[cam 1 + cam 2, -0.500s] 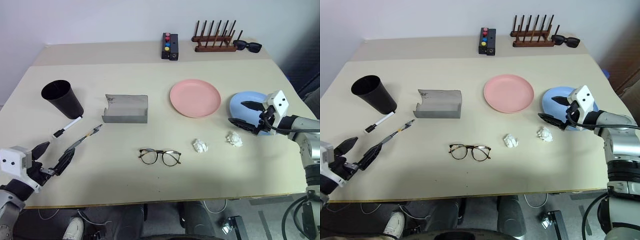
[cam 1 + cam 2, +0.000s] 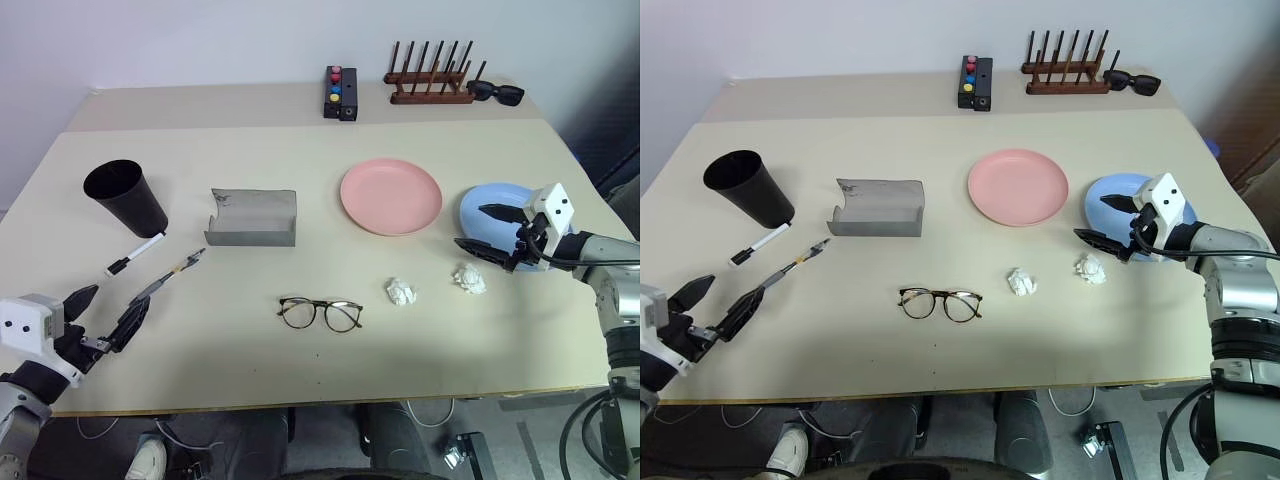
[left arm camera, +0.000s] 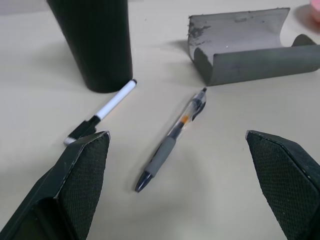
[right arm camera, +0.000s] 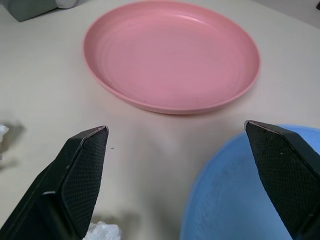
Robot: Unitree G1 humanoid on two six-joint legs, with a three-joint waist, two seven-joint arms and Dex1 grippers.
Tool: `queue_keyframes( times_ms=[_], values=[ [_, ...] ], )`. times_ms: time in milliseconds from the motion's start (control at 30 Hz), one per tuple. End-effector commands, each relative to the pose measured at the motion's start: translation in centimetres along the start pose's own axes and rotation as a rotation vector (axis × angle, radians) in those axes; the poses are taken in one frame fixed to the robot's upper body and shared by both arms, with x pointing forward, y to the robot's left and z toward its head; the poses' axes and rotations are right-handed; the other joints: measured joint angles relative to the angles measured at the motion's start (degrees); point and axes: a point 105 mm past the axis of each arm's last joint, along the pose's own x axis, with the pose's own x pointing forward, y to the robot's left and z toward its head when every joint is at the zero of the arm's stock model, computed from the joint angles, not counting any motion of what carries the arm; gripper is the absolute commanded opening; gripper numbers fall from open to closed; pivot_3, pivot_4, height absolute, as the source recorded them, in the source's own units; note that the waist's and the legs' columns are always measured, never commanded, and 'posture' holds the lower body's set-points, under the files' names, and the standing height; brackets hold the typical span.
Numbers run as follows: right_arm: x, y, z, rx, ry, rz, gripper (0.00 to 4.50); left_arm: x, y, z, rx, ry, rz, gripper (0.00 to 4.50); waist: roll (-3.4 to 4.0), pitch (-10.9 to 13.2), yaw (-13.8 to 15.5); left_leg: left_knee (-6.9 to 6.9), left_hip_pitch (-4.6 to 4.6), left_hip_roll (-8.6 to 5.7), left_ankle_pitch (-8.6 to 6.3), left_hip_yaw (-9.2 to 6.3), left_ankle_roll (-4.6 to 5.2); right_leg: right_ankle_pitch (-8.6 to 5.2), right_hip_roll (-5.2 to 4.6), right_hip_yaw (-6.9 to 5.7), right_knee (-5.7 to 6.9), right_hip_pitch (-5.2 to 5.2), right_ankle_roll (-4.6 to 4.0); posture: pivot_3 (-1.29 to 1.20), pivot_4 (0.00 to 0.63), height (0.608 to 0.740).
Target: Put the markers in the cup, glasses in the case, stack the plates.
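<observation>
Markers (image 2: 160, 267) lie at your eight o'clock beside the cup (image 2: 125, 197), so your left gripper (image 2: 107, 315) hovers spread before them; your right gripper (image 2: 488, 232), also spread, straddles the blue plate's (image 2: 480, 205) rim, facing the pink plate (image 2: 390, 195) to stack.

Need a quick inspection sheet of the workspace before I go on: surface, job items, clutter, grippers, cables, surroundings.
Surface: beige table, no spills seen.
Job's things: black cup upright; white marker and grey pen lying beside it; grey case open; glasses near the front edge; pink plate and blue plate side by side, unstacked.
Clutter: two crumpled paper wads; button box, wooden rack, sunglasses at the back.
Grippers: left gripper open, short of the pen; right gripper open over the blue plate's rim.
Cables: some on the floor.
Surroundings: plain wall.
</observation>
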Motion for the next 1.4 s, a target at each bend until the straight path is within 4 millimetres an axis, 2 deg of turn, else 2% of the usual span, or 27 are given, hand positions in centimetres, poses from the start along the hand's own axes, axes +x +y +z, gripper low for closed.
queue_keyframes(
  times_ms=[33,200,333,533,700,800,900,1100,1200,1367,1400],
  values=[
    [0.2,0.1,0.9,-0.034,-0.029,0.005,4.5,0.1,-0.4,0.9,0.029,-0.018,-0.025,4.46,0.0,0.0,0.0,0.0,0.0,0.0,0.0,0.0,0.0,0.0,0.0,0.0,0.0,0.0,0.0,0.0,0.15,0.734],
    [0.8,0.1,0.9,-0.048,-0.049,0.012,4.5,0.7,-1.0,1.0,0.017,0.004,-0.071,4.46,0.0,0.0,0.0,0.01,0.01,0.0,0.0,0.0,0.0,0.0,0.0,0.0,0.02,0.0,0.0,0.0,0.15,0.734],
    [1.6,1.0,2.1,-0.096,-0.097,0.053,4.5,1.5,-2.2,1.1,0.032,0.064,-0.191,4.46,0.0,0.0,-0.1,0.0,0.04,0.0,0.0,0.0,0.0,0.01,0.0,0.0,0.04,0.02,0.0,0.0,0.15,0.734],
    [2.7,4.9,2.5,-0.103,-0.158,0.143,4.5,3.8,-1.0,0.9,0.131,0.19,-0.221,4.46,0.01,0.0,0.1,-0.01,0.13,0.01,0.01,-0.03,0.0,0.0,0.06,0.02,0.11,0.11,0.01,0.0,0.15,0.734],
    [4.2,8.7,2.9,-0.051,-0.2,0.202,4.5,6.3,0.9,1.0,0.18,0.306,-0.222,4.46,0.01,0.0,0.0,-0.01,0.22,0.02,0.01,-0.05,0.0,0.0,0.12,0.03,0.17,0.13,0.01,0.0,0.15,0.734],
    [4.9,10.7,3.5,-0.028,-0.22,0.235,4.5,7.5,1.7,0.3,0.209,0.401,-0.229,4.46,0.03,0.0,-0.3,-0.02,0.29,0.02,0.01,0.0,0.0,0.0,0.11,0.08,0.19,0.15,0.02,0.0,0.15,0.734],
    [5.4,12.0,4.9,-0.027,-0.256,0.264,4.5,9.2,1.2,-0.1,0.139,0.465,-0.267,4.46,0.01,0.0,-0.1,-0.07,0.31,0.03,0.01,-0.03,0.0,0.01,0.15,0.08,0.26,0.13,0.05,0.0,0.15,0.734],
    [5.5,14.7,8.2,-0.032,-0.326,0.357,4.5,10.1,0.2,-1.2,0.119,0.558,-0.353,4.46,0.04,0.0,-0.2,-0.09,0.32,0.03,0.01,-0.05,0.0,0.12,0.15,0.07,0.27,0.12,0.26,0.0,0.15,0.734],
    [5.7,16.4,9.0,-0.026,-0.341,0.413,4.5,10.7,-0.5,-1.2,0.116,0.565,-0.392,3.61,0.03,0.0,0.0,-0.1,0.35,0.04,0.01,-0.07,0.0,0.05,0.15,0.07,0.33,0.12,0.14,0.0,0.15,0.734],
    [6.0,17.6,9.7,-0.001,-0.352,0.445,4.5,10.7,-0.5,-1.5,0.123,0.574,-0.403,1.17,0.03,0.0,0.0,-0.05,0.34,0.02,0.01,-0.04,0.0,0.02,0.1,0.08,0.24,0.17,0.09,0.0,0.15,0.734],
    [6.1,17.7,9.8,0.004,-0.353,0.452,4.5,10.7,-0.6,-1.5,0.123,0.572,-0.407,0.54,0.03,0.0,0.0,-0.06,0.34,0.02,0.01,-0.04,0.0,0.02,0.1,0.08,0.24,0.17,0.1,0.0,0.15,0.734]
  ],
)
